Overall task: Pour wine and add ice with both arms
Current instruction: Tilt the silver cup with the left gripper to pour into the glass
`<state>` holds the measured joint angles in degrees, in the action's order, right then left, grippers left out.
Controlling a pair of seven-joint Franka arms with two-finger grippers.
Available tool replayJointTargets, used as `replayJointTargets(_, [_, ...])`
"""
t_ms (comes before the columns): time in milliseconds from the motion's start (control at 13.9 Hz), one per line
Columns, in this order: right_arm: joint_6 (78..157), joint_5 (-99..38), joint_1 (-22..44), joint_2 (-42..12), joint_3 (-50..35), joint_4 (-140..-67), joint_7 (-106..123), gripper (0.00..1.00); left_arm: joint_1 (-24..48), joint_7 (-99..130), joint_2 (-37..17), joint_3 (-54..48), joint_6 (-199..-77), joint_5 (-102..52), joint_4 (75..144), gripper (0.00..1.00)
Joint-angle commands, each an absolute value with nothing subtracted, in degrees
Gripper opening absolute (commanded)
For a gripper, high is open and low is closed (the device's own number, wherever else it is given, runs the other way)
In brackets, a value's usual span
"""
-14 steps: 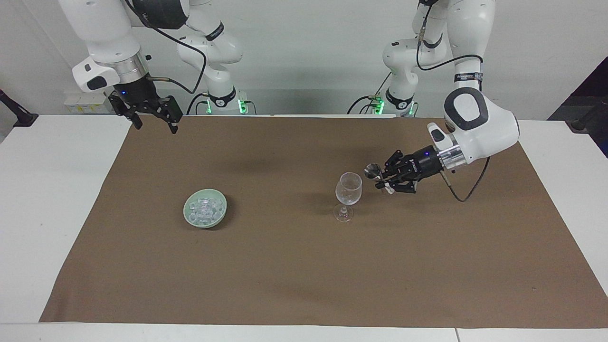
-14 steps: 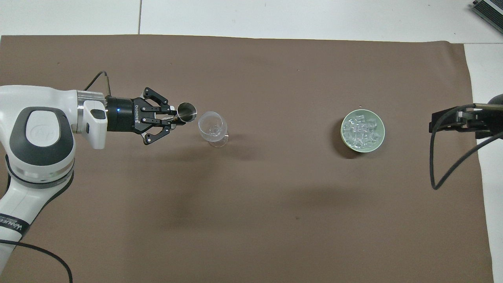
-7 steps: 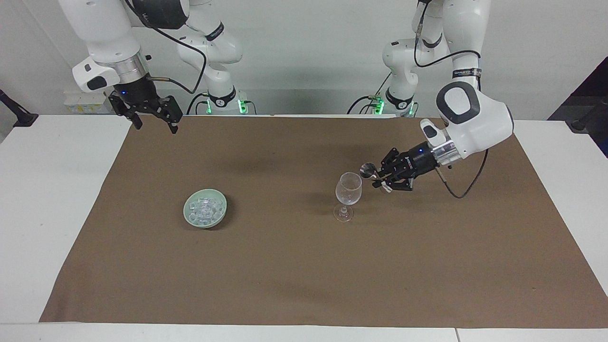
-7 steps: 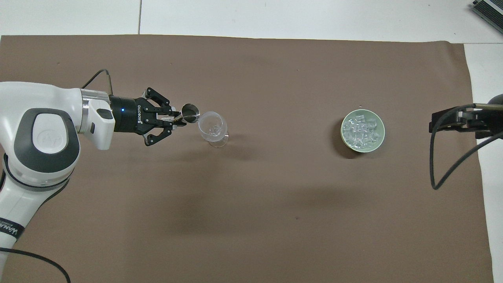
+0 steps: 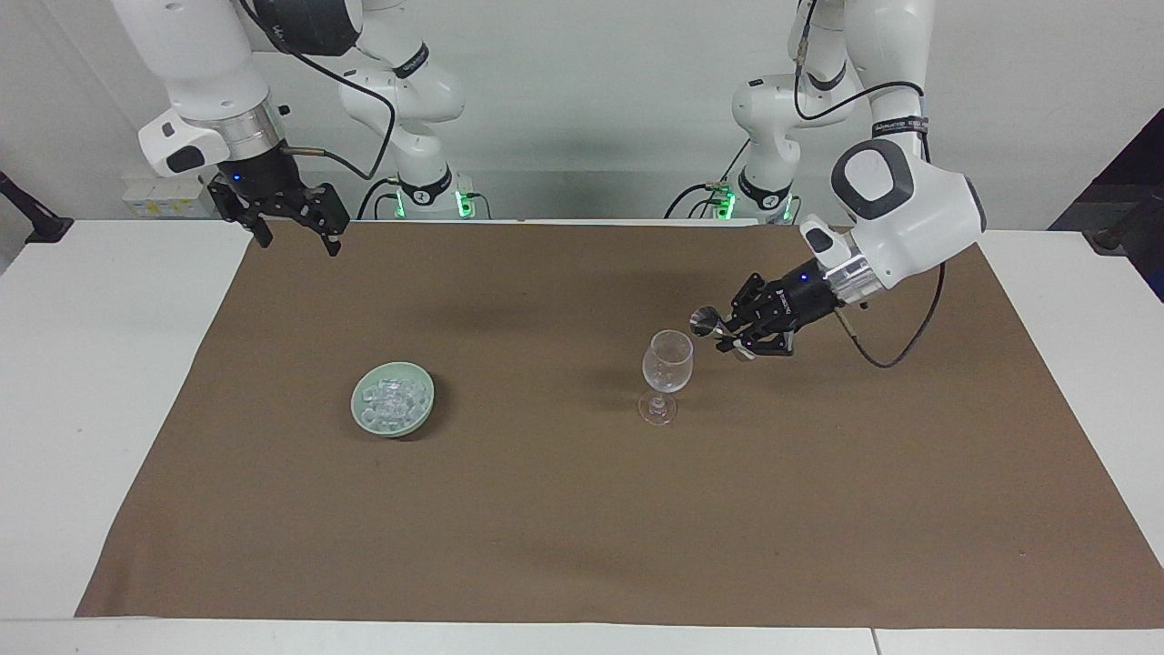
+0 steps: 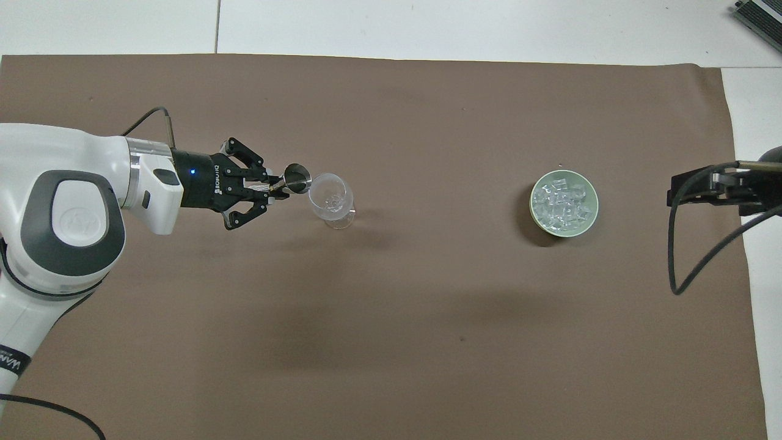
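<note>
Facing view: one stemmed glass (image 5: 667, 374), one green bowl (image 5: 393, 411) of ice (image 5: 394, 398) at its nine o'clock. The left gripper (image 5: 725, 337) was clamped on one small metal cup (image 5: 703, 319) beside the glass's rim. Overhead view: the right gripper (image 6: 693, 188) waited spread wide, at the bowl's (image 6: 535, 217) three o'clock.

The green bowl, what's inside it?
The green bowl holds a heap of small clear ice cubes, filling it nearly to the rim. The cubes cover the bowl's bottom, so nothing beneath them can be seen.
</note>
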<state>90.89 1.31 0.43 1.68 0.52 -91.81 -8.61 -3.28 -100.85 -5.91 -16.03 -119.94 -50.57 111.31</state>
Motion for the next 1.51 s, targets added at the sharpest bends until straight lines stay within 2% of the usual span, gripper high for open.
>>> replayJointTargets(0, [91.49,0.44,0.09,1.67,0.53,-92.02,-7.91,1.0,-1.59,-99.14,-5.8,-15.03,-121.2,-47.48,111.09,0.0])
replayJointTargets(1440, [91.49,0.44,0.09,1.67,0.53,-92.02,-7.91,1.0,3.43,-81.04,-5.54,-15.12,-122.96,-31.12,107.84,0.0])
